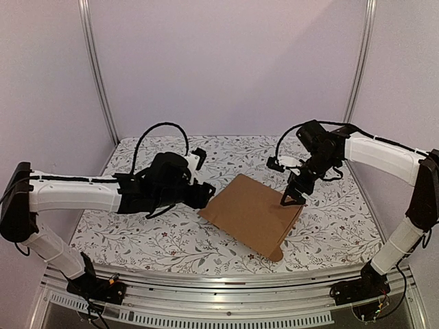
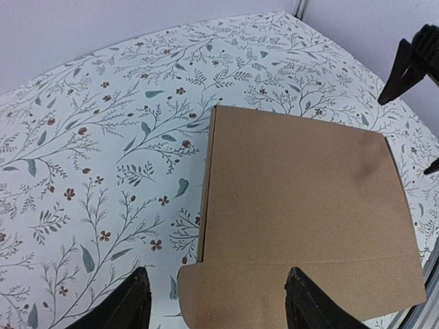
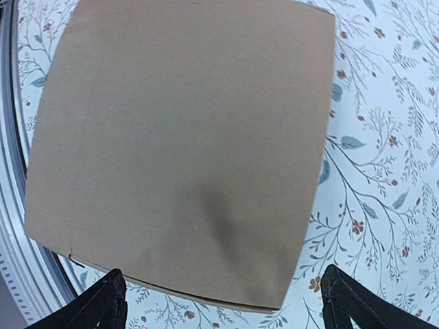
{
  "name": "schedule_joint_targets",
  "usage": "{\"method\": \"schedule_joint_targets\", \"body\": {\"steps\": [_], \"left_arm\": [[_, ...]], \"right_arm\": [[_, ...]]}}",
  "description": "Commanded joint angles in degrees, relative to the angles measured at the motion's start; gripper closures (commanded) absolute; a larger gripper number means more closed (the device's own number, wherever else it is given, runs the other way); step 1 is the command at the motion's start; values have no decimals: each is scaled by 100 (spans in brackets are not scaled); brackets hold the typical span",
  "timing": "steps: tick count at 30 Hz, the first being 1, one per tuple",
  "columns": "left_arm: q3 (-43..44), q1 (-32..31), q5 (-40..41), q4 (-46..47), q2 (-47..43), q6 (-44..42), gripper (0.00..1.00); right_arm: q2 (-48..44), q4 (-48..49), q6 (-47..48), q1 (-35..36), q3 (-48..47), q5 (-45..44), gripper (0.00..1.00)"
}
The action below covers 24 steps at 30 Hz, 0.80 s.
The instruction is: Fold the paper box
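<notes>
The left pincer and right pincer both gape wide, empty, at the paper box.

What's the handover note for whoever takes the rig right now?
Left gripper: open, over the paper box's edge by a protruding rounded flap; holding nothing.
Right gripper: open, above the box's opposite side; holding nothing.
Box: mid-table, lid panel down, looks mostly folded.
To do: probably tuck that flap and confirm closure; whether it is locked cannot be seen.
</notes>
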<state>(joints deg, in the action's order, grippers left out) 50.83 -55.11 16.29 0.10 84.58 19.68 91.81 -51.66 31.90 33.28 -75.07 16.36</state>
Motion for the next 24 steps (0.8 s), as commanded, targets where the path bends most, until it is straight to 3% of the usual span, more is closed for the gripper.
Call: {"method": "schedule_joint_targets", "body": {"steps": [1, 8, 12, 14, 20, 24], "left_arm": [[785, -98, -296, -796, 388, -206, 33], [1458, -541, -296, -951, 1234, 904, 34], [1969, -737, -522, -1045, 1926, 1024, 36], [2202, -825, -489, -1145, 2237, 972, 36], [2802, -834, -288, -1837, 2895, 751, 38], [2883, -759, 20, -2068, 2903, 290, 38]], "right_arm": [[259, -196, -46, -658, 10, 422, 2], [893, 262, -279, -771, 267, 364, 1], [1226, 365, -415, -796, 308, 415, 2], [1339, 333, -467, -832, 309, 528, 6], [1813, -455, -787, -940, 100, 1694, 35], [1988, -954, -793, -944, 147, 2213, 33]]}}
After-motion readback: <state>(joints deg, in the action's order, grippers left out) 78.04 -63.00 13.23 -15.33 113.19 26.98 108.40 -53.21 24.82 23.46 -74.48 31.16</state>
